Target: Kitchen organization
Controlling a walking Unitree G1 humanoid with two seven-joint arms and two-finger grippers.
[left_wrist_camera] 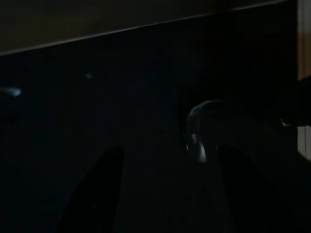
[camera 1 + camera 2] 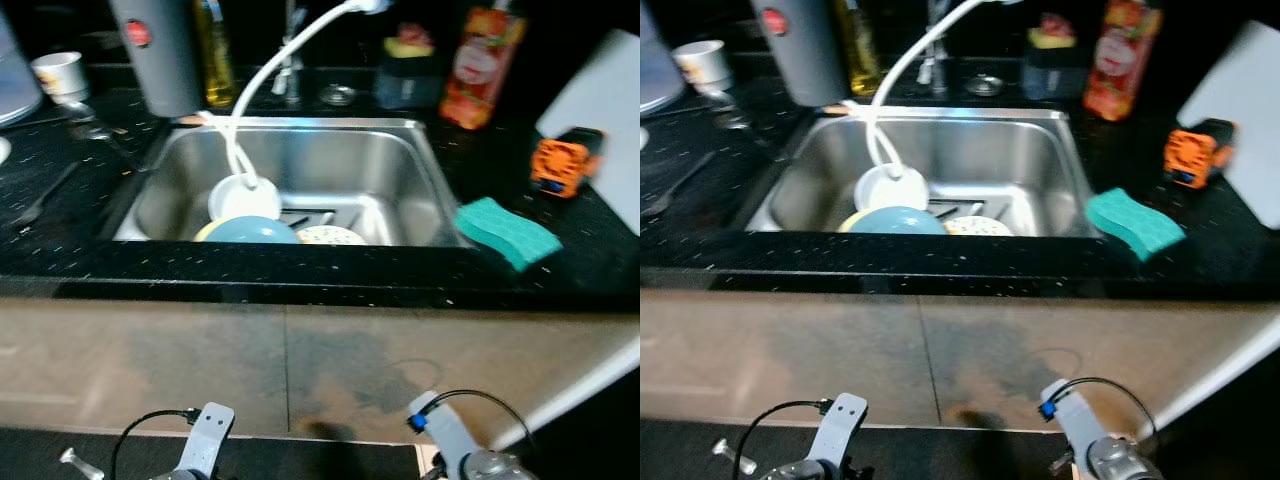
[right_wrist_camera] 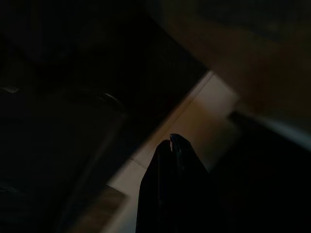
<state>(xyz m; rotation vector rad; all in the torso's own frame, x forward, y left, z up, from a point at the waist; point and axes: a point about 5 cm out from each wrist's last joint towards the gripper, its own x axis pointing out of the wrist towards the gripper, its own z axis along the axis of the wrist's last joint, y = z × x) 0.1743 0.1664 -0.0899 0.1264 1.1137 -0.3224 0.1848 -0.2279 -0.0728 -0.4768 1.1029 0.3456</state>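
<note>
Both arms hang idle below the desk (image 2: 300, 265) — left jaws (image 1: 165, 194) released, right jaws (image 3: 171, 141) clenched on nothing. Dishes (image 2: 250, 228) sit stacked in the sink (image 2: 400, 170); reaching in risks snagging the white hose (image 2: 262, 75) — or toppling the stack.

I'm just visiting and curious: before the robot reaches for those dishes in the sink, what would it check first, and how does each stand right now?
1. Dishes in reach inside the sink: ok, a blue bowl and a white bowl lie at its near side.
2. White hose out of the way: not ok, it drops onto the white bowl.
3. Green sponge at hand: ok, on the counter right of the sink.
4. Left gripper ready: ok, fingers apart, arm low before the cabinet.
5. Right gripper ready: not ok, fingers together, arm low.
6. Water running: cannot tell.
</note>
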